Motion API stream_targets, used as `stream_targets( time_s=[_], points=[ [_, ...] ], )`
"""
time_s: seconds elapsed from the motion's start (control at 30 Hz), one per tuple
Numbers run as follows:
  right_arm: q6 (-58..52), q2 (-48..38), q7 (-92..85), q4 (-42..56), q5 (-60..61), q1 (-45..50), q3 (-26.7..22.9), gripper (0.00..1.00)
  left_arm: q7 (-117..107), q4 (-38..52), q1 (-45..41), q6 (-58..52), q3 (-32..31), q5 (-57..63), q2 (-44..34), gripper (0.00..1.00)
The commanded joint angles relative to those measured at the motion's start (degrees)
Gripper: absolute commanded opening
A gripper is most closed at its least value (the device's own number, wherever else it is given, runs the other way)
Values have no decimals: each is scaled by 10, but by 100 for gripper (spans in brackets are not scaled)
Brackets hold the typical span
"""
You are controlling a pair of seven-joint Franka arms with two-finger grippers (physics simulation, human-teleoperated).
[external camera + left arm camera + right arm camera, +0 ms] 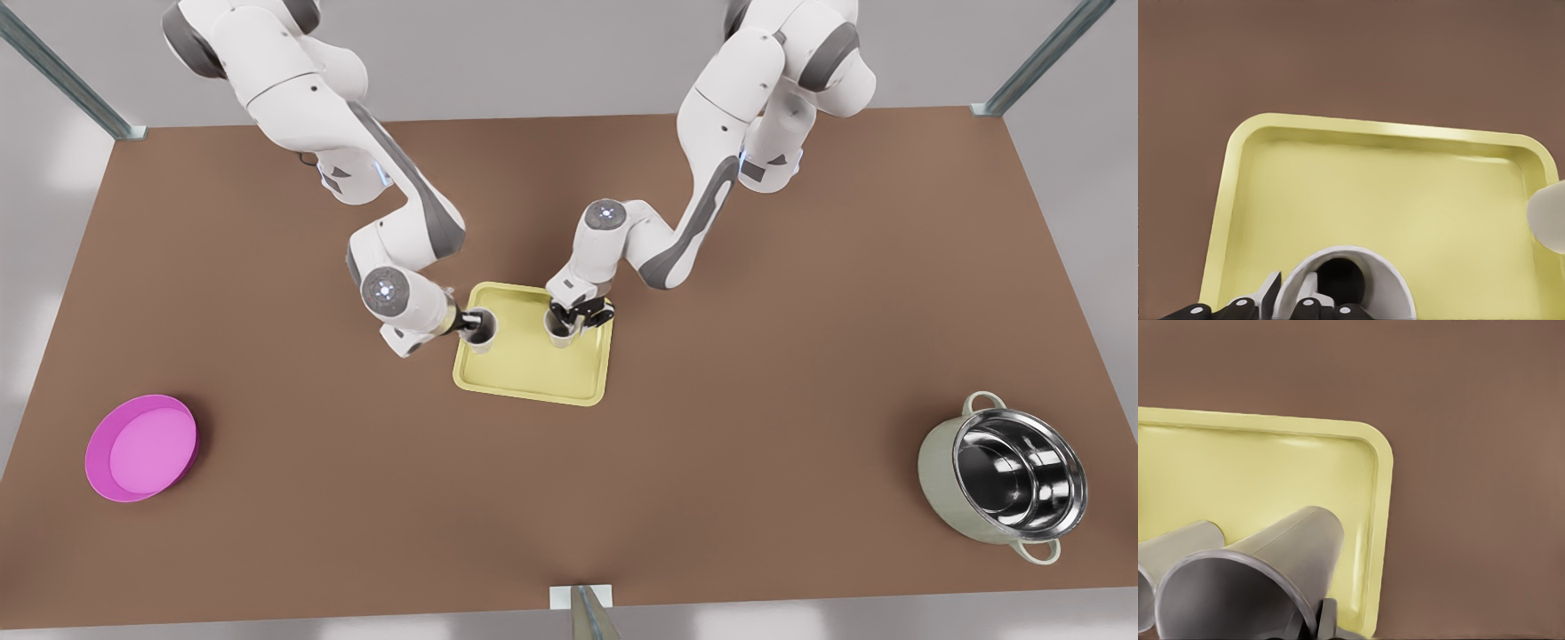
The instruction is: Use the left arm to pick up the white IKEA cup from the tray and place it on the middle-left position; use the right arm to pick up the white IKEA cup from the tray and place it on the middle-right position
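Observation:
The pale yellow tray point(533, 378) lies at the middle of the brown table, with two white cups held just above it. My left gripper point(476, 324) reaches in from the front view's left and is shut on the rim of the left cup point(483, 340). In the left wrist view one finger sits inside this cup point(1395, 283) and one outside, gripper point(1290, 285), over the tray point(1371, 193). My right gripper point(571, 318) is shut on the rim of the right cup point(558, 338). In the right wrist view a finger point(1328, 617) presses that cup point(1291, 547) from outside.
A round magenta plate point(140, 447) lies near the front view's left edge. A steel pot point(1009, 480) with two handles stands at the far right. Bare brown tabletop point(756, 293) stretches on both sides of the tray.

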Motion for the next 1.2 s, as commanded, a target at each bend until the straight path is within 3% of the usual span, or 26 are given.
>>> stream_targets(
  time_s=[0.0, 0.13, 0.23, 0.37, 0.43, 0.63, 0.87, 1.13, 1.17],
  points=[
    [-71, -3, -79, 5, -5, -16, 0, 17, -28, 2, 0, -4, 4, 0, -2, 34],
    [-84, -3, -160, 9, -6, -70, 0, 17, -29, 2, 0, -4, 4, 1, 0, 13],
    [-112, 1, -211, 37, -12, -99, 2, 17, -28, 2, 2, -11, 7, -1, -11, 13],
    [-144, 8, -280, 80, -37, -146, -1, 15, -8, 25, 18, -104, 9, -5, -42, 13],
    [-159, 34, -306, 133, -50, -158, -3, 15, 91, 33, 54, -147, 10, -78, -67, 14],
    [-152, 101, -444, 219, -107, -158, -56, 12, 232, 32, 178, -183, 10, -79, -81, 17],
    [-148, 182, -524, 341, -137, -157, -88, 12, 498, 31, 354, -178, 9, -119, -59, 17],
    [-98, 248, -569, 369, -140, -159, -124, 12, 511, 43, 378, -121, 10, -114, -3, 17],
    [-89, 253, -571, 369, -140, -162, -124, 12, 511, 43, 378, -121, 10, -114, -3, 21]
  ],
)
